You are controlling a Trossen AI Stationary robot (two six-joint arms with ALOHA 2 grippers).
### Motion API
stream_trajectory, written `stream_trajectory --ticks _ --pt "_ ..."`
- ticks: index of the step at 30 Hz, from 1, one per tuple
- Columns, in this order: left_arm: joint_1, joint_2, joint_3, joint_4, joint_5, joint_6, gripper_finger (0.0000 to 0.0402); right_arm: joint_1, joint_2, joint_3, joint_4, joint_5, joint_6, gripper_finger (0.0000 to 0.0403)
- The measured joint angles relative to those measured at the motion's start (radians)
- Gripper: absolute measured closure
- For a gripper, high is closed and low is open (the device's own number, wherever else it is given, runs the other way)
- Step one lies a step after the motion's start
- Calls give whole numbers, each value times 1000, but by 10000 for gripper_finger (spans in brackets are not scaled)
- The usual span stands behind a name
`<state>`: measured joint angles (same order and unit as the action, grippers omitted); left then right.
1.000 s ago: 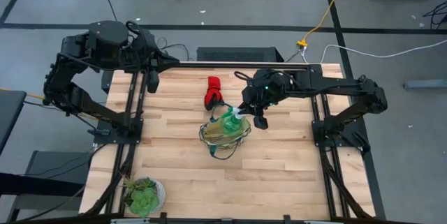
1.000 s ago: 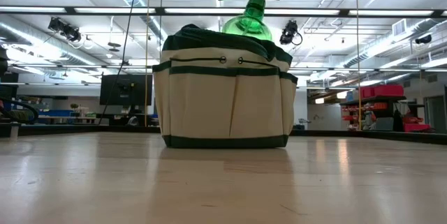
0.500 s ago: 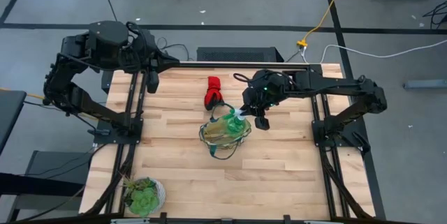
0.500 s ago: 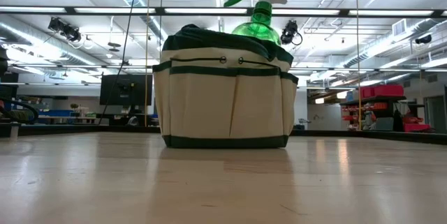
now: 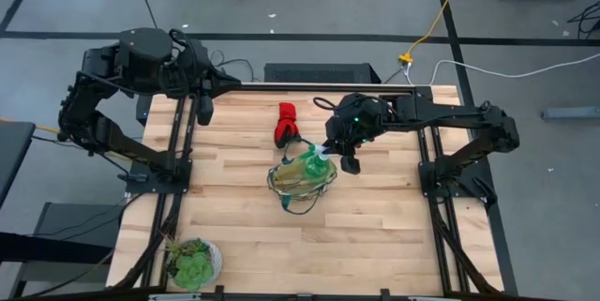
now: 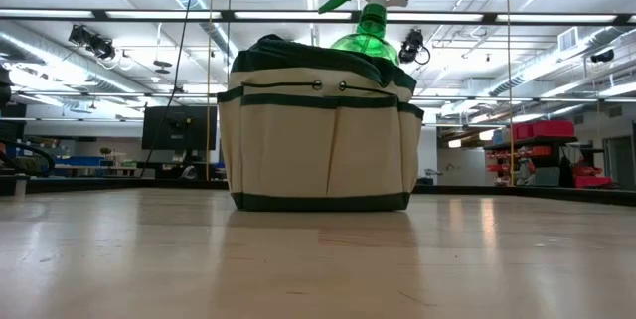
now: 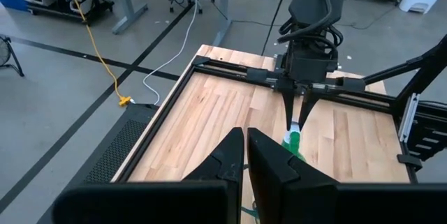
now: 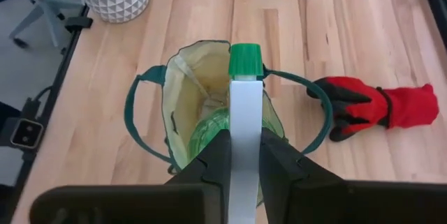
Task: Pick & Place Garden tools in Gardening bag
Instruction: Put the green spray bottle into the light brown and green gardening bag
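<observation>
The tan gardening bag with its dark green rim stands at the table's middle on its flat base. A green spray bottle with a white head sticks out of the bag's top, and my right gripper is shut on it just above the bag. A red-and-black glove bundle lies flat on the wood just beyond the bag. My left gripper is shut and holds nothing, raised over the table's far left corner. My right gripper pinches the bottle's white spray head between its two fingers, one on each flat side. The fingers slant down from the table's right. The green nozzle tip points away from the wrist. The bottle's body stands inside the bag, slightly tilted; the bag's wall hides its bottom.
A leafy plant in a white pot stands at the near left corner. The bag's green handle loops lie spread out on either side of it. Bare wood lies to the bag's left, right and near side.
The spray bottle, held by my right gripper, has shifted a little toward the table's right and sunk slightly into the bag, and its head has tipped a bit. The bag and the glove bundle have stayed where they were.
</observation>
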<state>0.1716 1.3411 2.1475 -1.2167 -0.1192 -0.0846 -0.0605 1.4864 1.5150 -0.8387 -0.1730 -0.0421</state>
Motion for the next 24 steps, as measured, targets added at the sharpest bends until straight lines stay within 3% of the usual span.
stream_trajectory --ticks 12,19,24 --pt "0 0 0 0 0 1 376 26 50 0 1 4 65 350" --pt "0 0 0 0 0 2 376 37 83 0 1 96 141 348" --pt "0 0 0 0 0 2 376 36 84 0 0 105 193 344"
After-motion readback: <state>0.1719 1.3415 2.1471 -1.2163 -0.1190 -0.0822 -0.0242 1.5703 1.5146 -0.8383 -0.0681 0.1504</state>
